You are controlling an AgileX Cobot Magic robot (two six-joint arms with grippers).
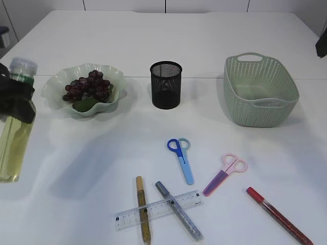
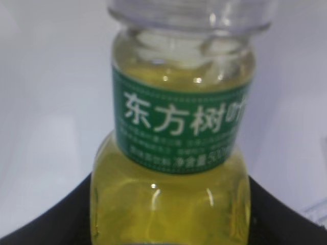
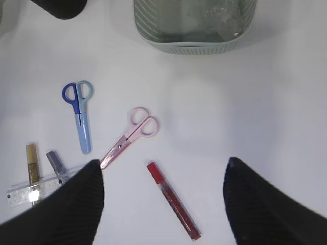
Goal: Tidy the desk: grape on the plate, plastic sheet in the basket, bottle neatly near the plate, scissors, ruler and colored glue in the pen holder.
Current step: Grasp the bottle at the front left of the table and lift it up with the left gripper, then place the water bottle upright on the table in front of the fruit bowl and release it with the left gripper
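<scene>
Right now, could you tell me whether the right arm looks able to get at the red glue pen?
Probably yes. The right gripper hangs open above the red glue pen, which lies alone on the table, apart from the pink scissors. Nothing covers it.

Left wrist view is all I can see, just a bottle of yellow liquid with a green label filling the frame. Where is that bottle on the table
Observer: The bottle is at the far left edge of the exterior view, held in the left pincer, left of the plate.
Operator: Are the grapes on the plate?
Observer: Yes, the grapes lie on it.
Operator: Anything in the pen holder?
Observer: I can't tell through the mesh of the pen holder; blue scissors, pink scissors, the ruler and three glue pens lie on the table in front.
Operator: And the right pincer?
Observer: The right pincer is open above the red glue pen.
</scene>
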